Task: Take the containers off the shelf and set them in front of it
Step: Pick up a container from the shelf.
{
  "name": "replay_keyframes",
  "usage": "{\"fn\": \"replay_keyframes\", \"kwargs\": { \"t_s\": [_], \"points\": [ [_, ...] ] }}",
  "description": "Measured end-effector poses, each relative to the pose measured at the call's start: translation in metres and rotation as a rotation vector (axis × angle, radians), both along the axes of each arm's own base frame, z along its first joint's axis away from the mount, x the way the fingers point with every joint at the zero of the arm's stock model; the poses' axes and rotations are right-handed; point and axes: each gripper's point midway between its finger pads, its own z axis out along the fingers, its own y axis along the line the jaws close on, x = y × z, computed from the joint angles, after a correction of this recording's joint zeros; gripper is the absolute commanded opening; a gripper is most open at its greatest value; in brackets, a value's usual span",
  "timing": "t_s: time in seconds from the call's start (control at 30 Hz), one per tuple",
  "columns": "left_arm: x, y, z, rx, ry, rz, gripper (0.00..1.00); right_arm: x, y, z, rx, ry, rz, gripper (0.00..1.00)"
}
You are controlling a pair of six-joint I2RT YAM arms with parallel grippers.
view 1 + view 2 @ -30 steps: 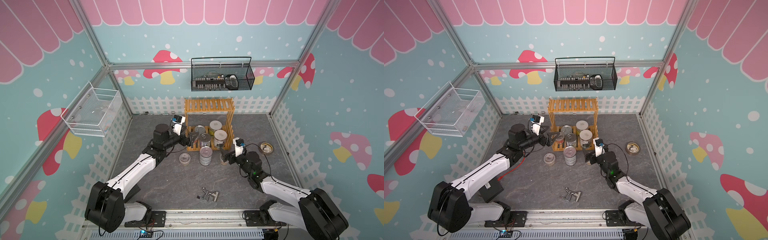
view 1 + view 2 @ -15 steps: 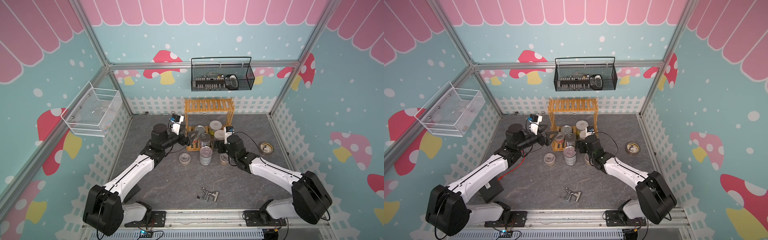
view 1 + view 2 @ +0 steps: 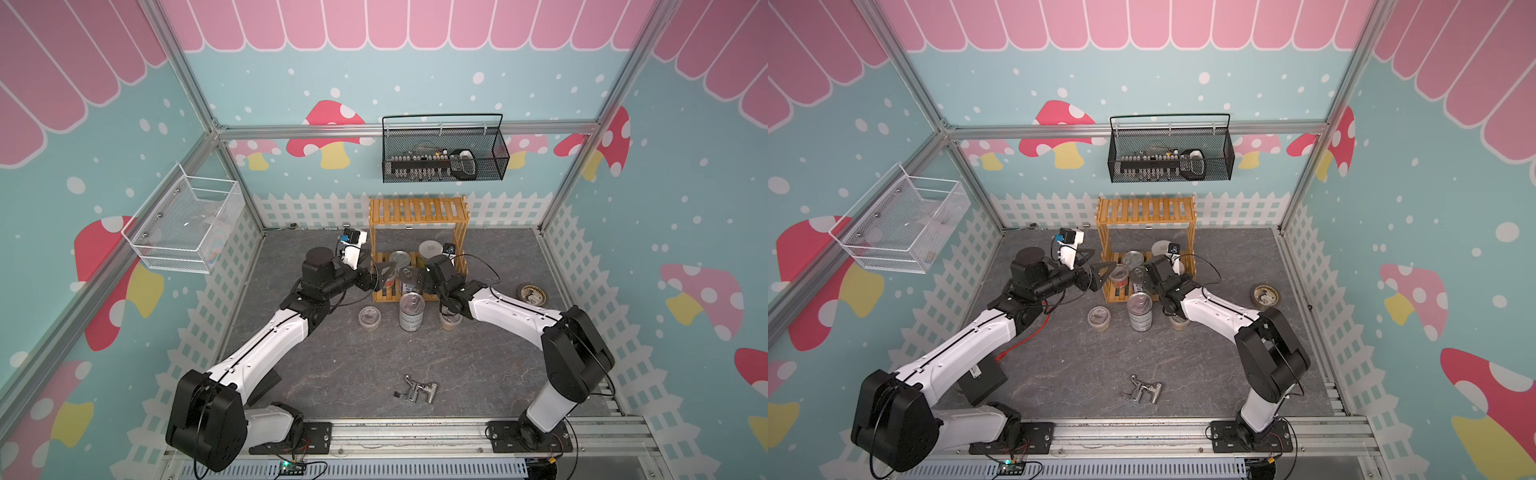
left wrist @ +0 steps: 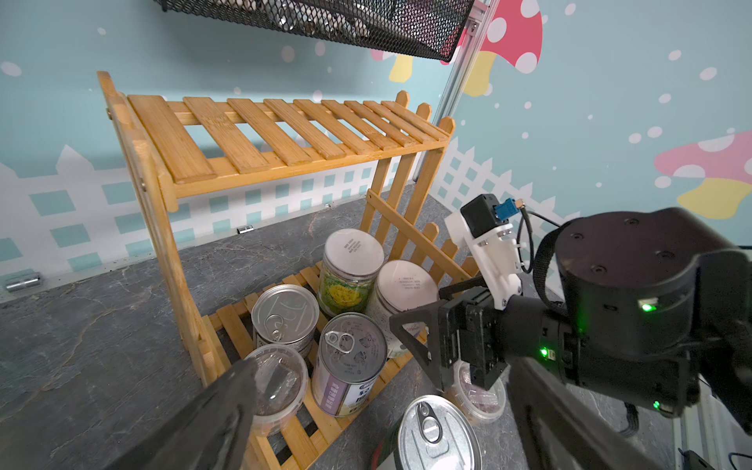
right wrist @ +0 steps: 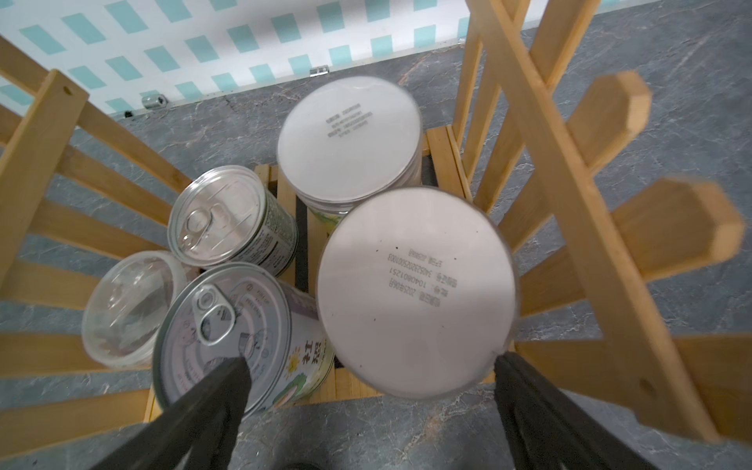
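The wooden shelf (image 3: 417, 212) (image 4: 285, 134) holds, on its lower tier, two tin cans (image 4: 285, 313) (image 4: 350, 358), two white-lidded jars (image 5: 350, 138) (image 5: 415, 293) and a clear cup (image 4: 280, 382). On the floor in front stand a third tin can (image 3: 411, 309) and two clear cups (image 3: 369, 318) (image 3: 449, 320). My left gripper (image 3: 384, 274) (image 4: 380, 370) hangs open at the tier's left front, beside the shelf cup. My right gripper (image 3: 417, 280) (image 5: 370, 366) is open, its jaws on either side of the near jar without closing on it.
A black wire-mesh basket (image 3: 444, 160) hangs on the back wall above the shelf. A white wire basket (image 3: 187, 224) is on the left wall. A tape roll (image 3: 532, 295) lies at the right, and a metal tool (image 3: 415, 390) lies near the front rail.
My right arm has swung in from just in front of the shelf's right end to the near jar. The left arm has hardly moved. Both grippers stayed open.
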Motion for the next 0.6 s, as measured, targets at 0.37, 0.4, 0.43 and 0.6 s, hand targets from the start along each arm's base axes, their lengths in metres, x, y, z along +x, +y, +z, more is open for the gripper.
{"fn": "replay_keyframes", "kwargs": {
  "t_s": [0.37,0.4,0.43,0.6],
  "points": [
    [0.001,0.002,0.0,0.0,0.0,0.004,0.99,0.011,-0.01,-0.02,-0.071,0.073,-0.134,0.99],
    [0.001,0.002,0.0,0.0,0.0,0.004,0.99,0.009,-0.013,-0.022,-0.079,0.083,-0.143,0.99],
    [0.001,0.002,0.0,0.0,0.0,0.003,0.99,0.008,-0.015,-0.023,-0.085,0.088,-0.151,0.99],
    [0.001,0.001,0.0,-0.001,0.0,0.001,0.99,0.01,-0.018,-0.022,-0.093,0.09,-0.173,0.99]
  ]
}}
